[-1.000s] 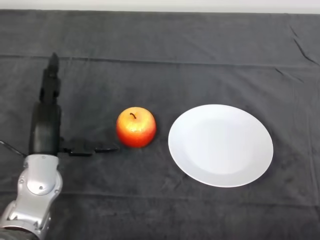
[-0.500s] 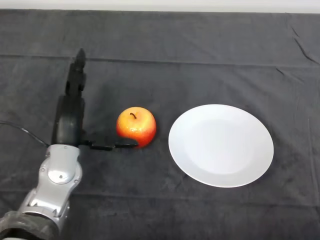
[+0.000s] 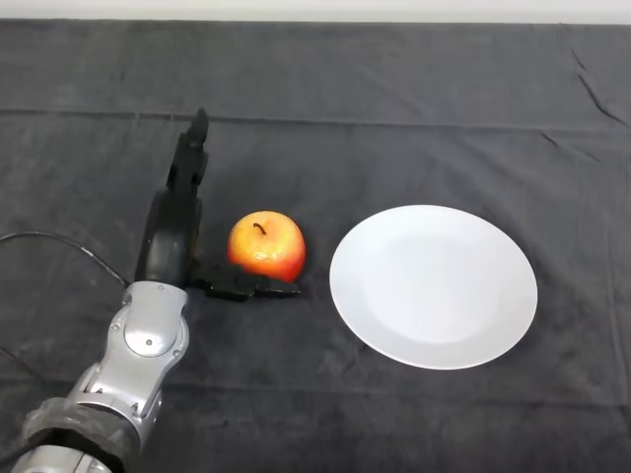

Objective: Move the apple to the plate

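The apple (image 3: 266, 248), red with a yellow-orange flush and its stem up, sits on the dark cloth (image 3: 325, 79) right against the inner side of my left hand (image 3: 173, 236), between my long fingers and my thumb. It is not lifted; it rests on the table, and I judge it to be at the very start of the grasp.

My hand is spread wide. The fingers (image 3: 189, 163) reach straight out past the far-left side of the apple, and the thumb (image 3: 258, 290) lies flat along the cloth under the apple's near edge, just touching or nearly so; I cannot tell which. Nothing is curled round the fruit yet. I hold it this way so the apple fills the crook of the hand before I close, with the thumb low to catch its underside and keep it from rolling toward me.

The white plate (image 3: 434, 286) lies beyond the apple on the side away from my palm, near the fruit but apart from it, with a strip of cloth between them. It is bare. Having the apple between my hand and the plate suits a short carry across that gap once the grip is sure; a round fruit could slip if I close unevenly.

My silver-grey forearm (image 3: 138, 345) trails back from the hand toward my body.
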`<action>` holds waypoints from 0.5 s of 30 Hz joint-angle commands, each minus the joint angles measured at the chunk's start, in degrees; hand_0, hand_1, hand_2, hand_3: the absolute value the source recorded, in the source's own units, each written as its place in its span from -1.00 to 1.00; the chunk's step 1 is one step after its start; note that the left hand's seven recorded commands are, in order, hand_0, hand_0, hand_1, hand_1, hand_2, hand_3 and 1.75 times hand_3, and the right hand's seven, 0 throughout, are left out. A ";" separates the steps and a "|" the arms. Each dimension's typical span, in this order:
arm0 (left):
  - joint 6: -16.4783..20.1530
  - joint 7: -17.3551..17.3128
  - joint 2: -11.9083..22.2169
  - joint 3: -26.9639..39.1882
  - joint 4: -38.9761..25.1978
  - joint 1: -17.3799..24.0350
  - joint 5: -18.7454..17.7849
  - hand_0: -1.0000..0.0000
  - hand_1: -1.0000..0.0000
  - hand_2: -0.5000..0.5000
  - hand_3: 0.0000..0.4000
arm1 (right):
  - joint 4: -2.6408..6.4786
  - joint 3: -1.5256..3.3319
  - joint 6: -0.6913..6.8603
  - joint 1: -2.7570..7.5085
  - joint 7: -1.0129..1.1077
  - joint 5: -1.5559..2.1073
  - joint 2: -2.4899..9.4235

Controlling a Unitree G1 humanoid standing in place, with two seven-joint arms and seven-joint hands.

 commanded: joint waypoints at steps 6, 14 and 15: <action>-1.35 -1.38 0.55 -1.06 4.99 -3.48 -1.35 0.13 1.00 -0.44 -0.13 | -0.69 -0.32 -0.23 0.61 0.25 0.62 -1.39; -0.55 -1.28 0.69 -1.71 6.64 -4.69 -0.83 -1.00 -1.00 0.00 1.00 | -0.55 -0.35 -0.25 0.58 0.33 0.63 -1.45; -0.44 -1.22 0.72 -1.78 6.66 -4.83 -0.74 -1.00 -1.00 0.00 1.00 | -0.53 -0.35 -0.25 0.57 0.34 0.63 -1.46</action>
